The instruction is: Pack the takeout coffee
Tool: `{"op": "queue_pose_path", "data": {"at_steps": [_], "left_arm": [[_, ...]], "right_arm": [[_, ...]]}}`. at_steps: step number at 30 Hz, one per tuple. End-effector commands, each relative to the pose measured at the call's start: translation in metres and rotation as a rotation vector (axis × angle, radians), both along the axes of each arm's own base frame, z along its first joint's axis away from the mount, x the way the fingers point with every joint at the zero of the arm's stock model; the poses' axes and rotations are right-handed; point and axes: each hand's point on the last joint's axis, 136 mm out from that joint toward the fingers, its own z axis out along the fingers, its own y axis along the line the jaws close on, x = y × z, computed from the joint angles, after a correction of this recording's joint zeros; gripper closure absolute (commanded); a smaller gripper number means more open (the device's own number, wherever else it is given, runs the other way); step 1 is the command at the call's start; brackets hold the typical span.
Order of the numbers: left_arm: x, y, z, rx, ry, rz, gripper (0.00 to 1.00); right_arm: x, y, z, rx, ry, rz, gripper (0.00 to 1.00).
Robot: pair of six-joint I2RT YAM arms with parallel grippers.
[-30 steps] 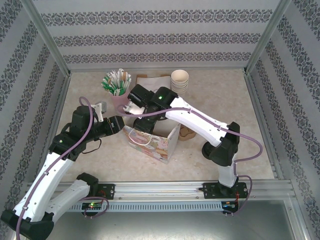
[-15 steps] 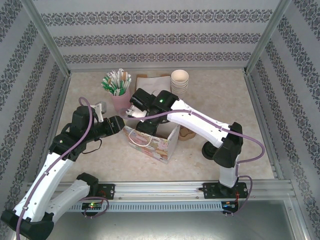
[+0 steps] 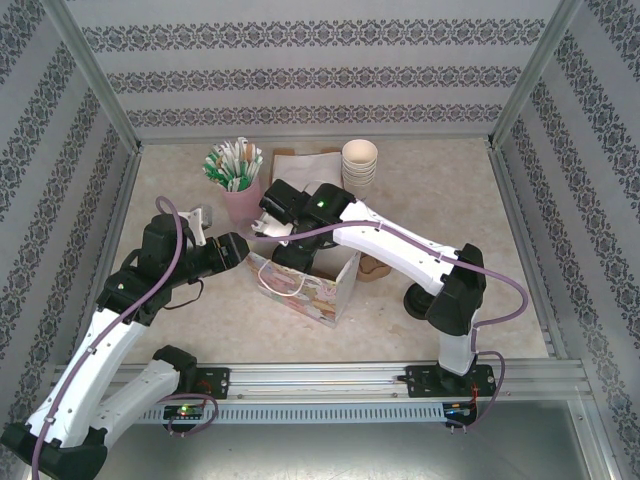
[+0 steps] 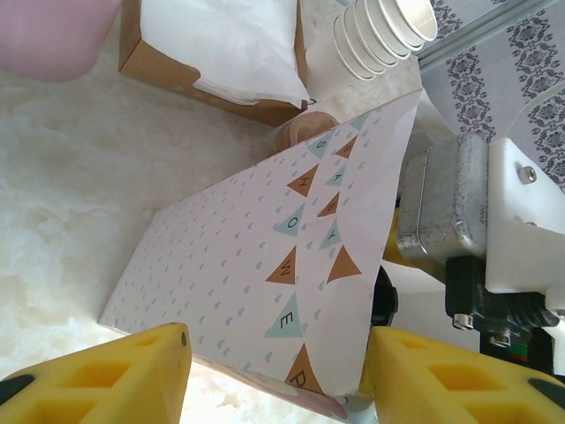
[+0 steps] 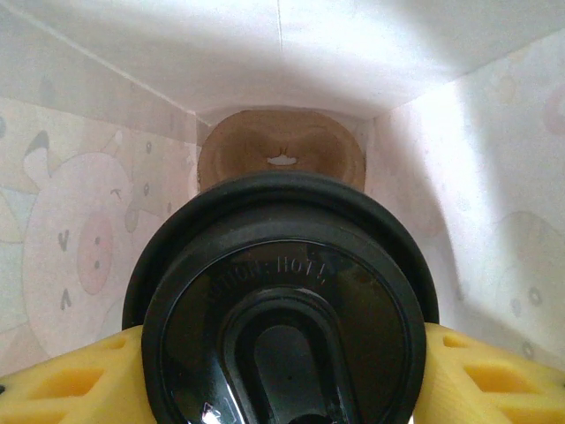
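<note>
Table (image 3: 450,190): pale marbled top, patterned walls on three sides. Right arm (image 3: 400,245): white, reaches from its near-right base toward the centre, wrist tipped down over the bag mouth. Left arm (image 3: 110,330): comes up from the near left, wrist pointing right at the bag's left side.

Bag (image 3: 310,290): paper gift bag, mid-table, upright, mouth open. The left wrist view shows its outer panel (image 4: 265,265) with a bunting print. The right wrist view shows its inner walls (image 5: 71,247) with a pig print showing through.

Napkin box (image 3: 300,165): brown card, white napkins, far centre behind the bag. Pink cup (image 3: 240,200): far left of the box, stuffed with green and white sachets. Stack of cups (image 3: 360,160): cream, no lids, far right of the box, just beside it.

Takeout coffee (image 5: 282,300): black round lid up, inside the bag with the walls on all sides. Can't tell if it sits on the bag floor.

Right gripper (image 5: 282,389): clamped on the takeout coffee, yellow pads (image 5: 62,380) against both sides just under the lid rim.

Left gripper (image 4: 278,389): yellow fingers (image 4: 97,380) spread, the bag's side panel between them. Can't tell if they press on it.

Brown piece (image 3: 375,265): small, on the table just right of the bag.
</note>
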Motion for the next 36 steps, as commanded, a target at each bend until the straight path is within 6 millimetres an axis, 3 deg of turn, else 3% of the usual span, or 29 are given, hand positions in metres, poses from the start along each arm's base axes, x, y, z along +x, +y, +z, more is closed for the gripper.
{"op": "queue_pose_path", "data": {"at_steps": [1,10,14,27,36], "left_arm": [[-0.004,-0.004,0.002,-0.017,-0.007,-0.016,0.43],[-0.006,0.016,0.028,-0.037,-0.131,0.091,0.48],[-0.007,0.021,0.028,-0.041,-0.139,0.122,0.5],[0.002,0.048,-0.044,0.141,0.027,0.251,0.61],[0.007,0.041,-0.061,0.14,0.054,0.229,0.62]], "right_arm": [[-0.003,0.004,-0.005,0.006,0.016,-0.013,0.46],[-0.001,0.007,-0.012,0.004,0.023,-0.013,0.46],[-0.001,0.007,-0.016,-0.006,0.028,-0.015,0.46],[-0.001,0.008,-0.03,-0.027,0.048,-0.019,0.47],[-0.005,0.005,-0.048,-0.069,0.076,-0.022,0.47]]}}
